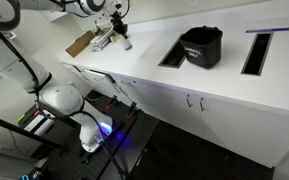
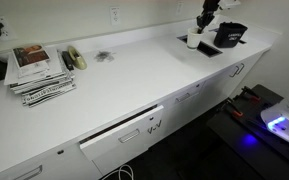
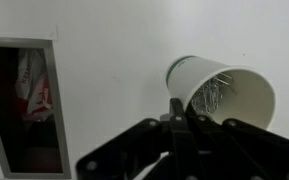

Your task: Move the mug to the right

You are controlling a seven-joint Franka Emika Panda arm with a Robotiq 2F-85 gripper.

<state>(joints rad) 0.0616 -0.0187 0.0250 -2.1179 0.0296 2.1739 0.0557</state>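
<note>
The mug [image 3: 229,90] is small, white and green-banded, with metal paper clips inside it. In the wrist view my gripper [image 3: 180,118] is shut on the mug's near rim wall, one finger inside and one outside. In both exterior views the gripper [image 1: 117,30] [image 2: 206,22] holds the mug [image 1: 125,42] [image 2: 194,41] in the air above the white counter, beside a rectangular counter opening [image 3: 24,105]. The mug is not touching the counter.
A large black bin [image 1: 202,47] [image 2: 230,35] stands between two rectangular counter openings [image 1: 172,52] [image 1: 256,52]. A brown flat object [image 1: 79,43] lies past the mug. Magazines [image 2: 39,72] and a small dark pile [image 2: 104,56] lie at the counter's other end.
</note>
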